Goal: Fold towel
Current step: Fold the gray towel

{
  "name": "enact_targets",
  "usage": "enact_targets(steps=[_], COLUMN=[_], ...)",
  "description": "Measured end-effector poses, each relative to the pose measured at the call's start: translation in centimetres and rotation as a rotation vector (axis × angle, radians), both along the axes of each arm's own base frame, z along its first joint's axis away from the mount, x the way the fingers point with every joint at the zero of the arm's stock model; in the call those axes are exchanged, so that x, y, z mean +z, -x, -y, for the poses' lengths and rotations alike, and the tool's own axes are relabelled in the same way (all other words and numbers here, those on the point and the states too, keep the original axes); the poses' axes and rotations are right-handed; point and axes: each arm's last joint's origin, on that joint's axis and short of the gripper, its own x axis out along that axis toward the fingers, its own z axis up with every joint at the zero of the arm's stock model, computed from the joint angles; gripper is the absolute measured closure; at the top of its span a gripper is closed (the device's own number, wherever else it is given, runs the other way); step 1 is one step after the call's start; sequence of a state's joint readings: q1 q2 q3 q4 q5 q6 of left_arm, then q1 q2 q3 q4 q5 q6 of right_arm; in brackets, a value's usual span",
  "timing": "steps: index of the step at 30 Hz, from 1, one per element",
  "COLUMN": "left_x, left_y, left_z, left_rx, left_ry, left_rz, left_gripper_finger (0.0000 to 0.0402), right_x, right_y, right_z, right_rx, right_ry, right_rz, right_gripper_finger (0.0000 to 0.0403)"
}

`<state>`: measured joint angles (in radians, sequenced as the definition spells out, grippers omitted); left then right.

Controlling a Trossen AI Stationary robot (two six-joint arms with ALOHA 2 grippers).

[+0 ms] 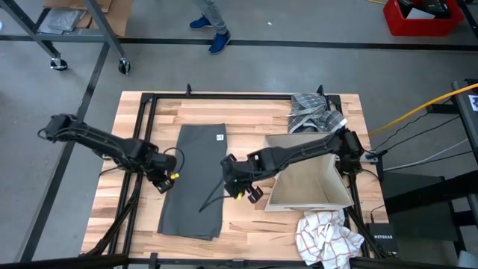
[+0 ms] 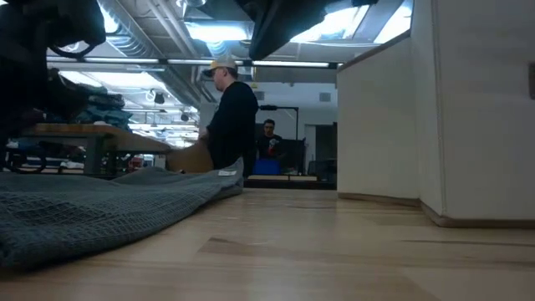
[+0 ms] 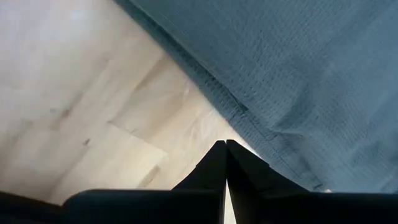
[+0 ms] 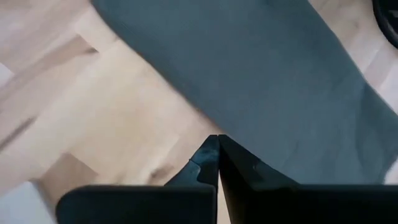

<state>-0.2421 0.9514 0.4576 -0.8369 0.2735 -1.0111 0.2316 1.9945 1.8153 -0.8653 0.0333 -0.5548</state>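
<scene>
The left arm reaches in from the table's left edge, bent at the elbow, its wrist tipped down so that the left gripper [image 1: 166,181] hangs at the left long edge of the grey towel [image 1: 196,179]; in its wrist view the two dark fingers [image 3: 214,163] are pressed together tip to tip over bare wood just beside the towel's hem, with no cloth between them; the right arm stretches across from the right side, passing over the beige box [image 1: 310,179], and its right gripper [image 1: 237,187] sits at the towel's right long edge, fingers [image 4: 210,158] likewise closed on nothing, tips over the wood next to the cloth; the towel lies flat as a long narrow strip running from the far half of the wooden table [image 1: 246,119] toward its near edge, roughly centred between the two grippers, a small white label [image 1: 220,137] near its far right corner; a striped grey cloth [image 1: 314,112] is bunched at the far right corner behind the box, and a white checked cloth [image 1: 325,235] lies crumpled at the near right corner; the box stands close to the right arm's forearm; in the low view a person [image 2: 230,117] in dark clothing stands beyond the table.
</scene>
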Motion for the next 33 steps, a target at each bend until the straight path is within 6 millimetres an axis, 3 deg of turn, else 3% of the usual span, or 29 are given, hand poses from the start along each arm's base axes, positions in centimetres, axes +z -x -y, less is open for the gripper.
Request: enact_targets(steps=[10,16,22,33], left_x=[-2.2,-3.8,-4.9,-4.8], left_y=[-3.2,-5.1,-6.0,-7.8], left_z=[3.8,4.6,4.1,-0.1], left_rx=[0.015,0.007,0.046,0.192], left_ry=[0.075,0.075,0.029,-0.248], left_rz=[0.051,0.099,0.089,0.244], left_gripper_finger=[0.0401,0.04,0.0399,0.0398], right_x=[-0.3,-0.4,-0.4,-0.1], right_y=[0.5,0.6,0.6,0.2], right_z=[-0.3,-0.3,-0.3,-0.4], right_rx=[-0.02,-0.021,-0.105,-0.158], right_ry=[-0.004,-0.001,-0.047,-0.091], right_rz=[-0.053,-0.064,-0.071,-0.031], right_gripper_finger=[0.0388,0.0388,0.0388,0.0388])
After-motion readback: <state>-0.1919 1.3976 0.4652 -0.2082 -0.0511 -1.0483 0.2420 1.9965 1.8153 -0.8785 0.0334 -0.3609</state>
